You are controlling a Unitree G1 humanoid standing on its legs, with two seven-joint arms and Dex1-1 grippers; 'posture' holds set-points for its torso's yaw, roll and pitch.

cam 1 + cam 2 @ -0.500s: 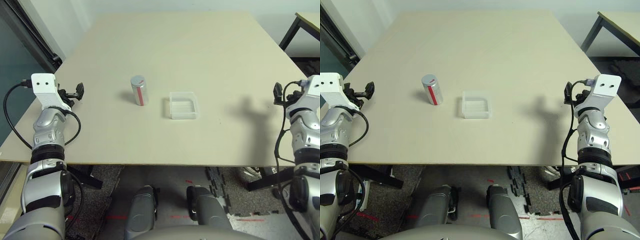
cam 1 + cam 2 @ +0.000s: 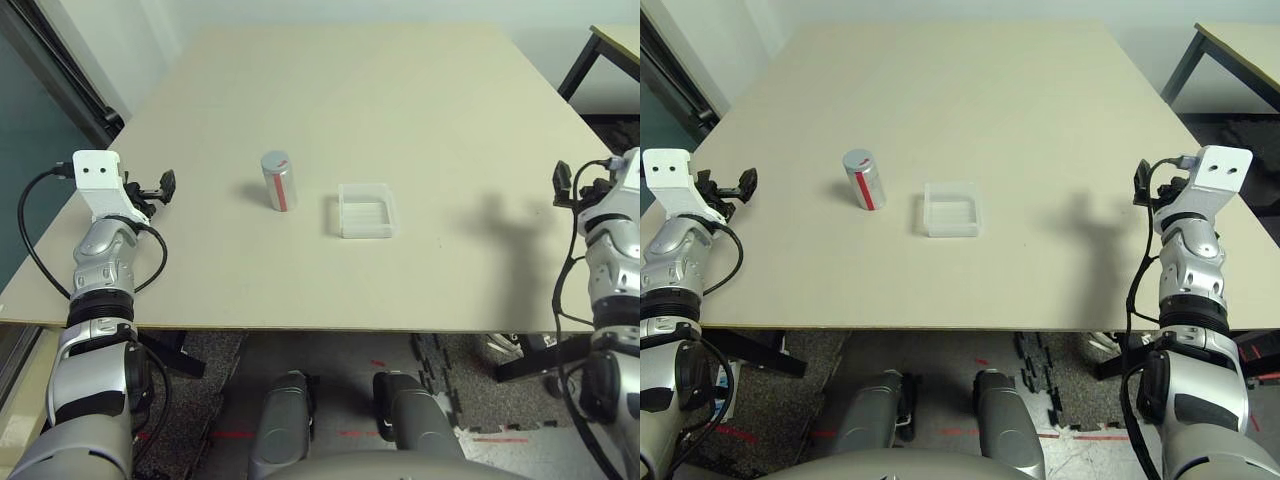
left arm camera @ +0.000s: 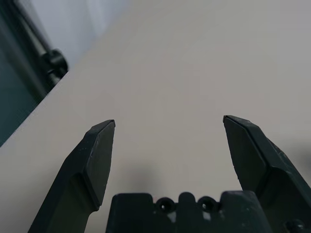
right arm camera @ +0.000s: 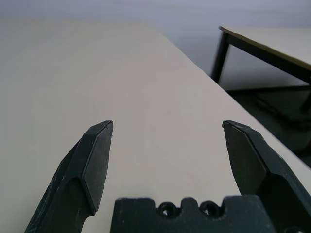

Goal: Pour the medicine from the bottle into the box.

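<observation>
The left gripper (image 2: 163, 186) hangs at the left edge of the table (image 2: 380, 90), its two fingers spread wide apart with nothing between them; the left wrist view confirms bare tabletop in the gap. The bottle (image 2: 278, 181) stands upright, well apart from these fingers, off to their inner side toward the table's centre and at about the same depth on the table. Its long axis is vertical, cap uppermost, red stripe facing the robot. The box (image 2: 367, 211) lies just beside the bottle on the side away from the left fingers, flat and open-topped, apart from the bottle, not touching it. No medicine can be made out; it is presumably inside the capped bottle. The right gripper (image 2: 1139, 186) hangs at the right edge of the table, fingers likewise spread wide and empty, with the box nearer to it than the bottle. Judgement: the left arm is the nearer to the bottle, so a sideways approach inward from the left, with the fingers closing across the upright cylinder, suits the coming grasp.
</observation>
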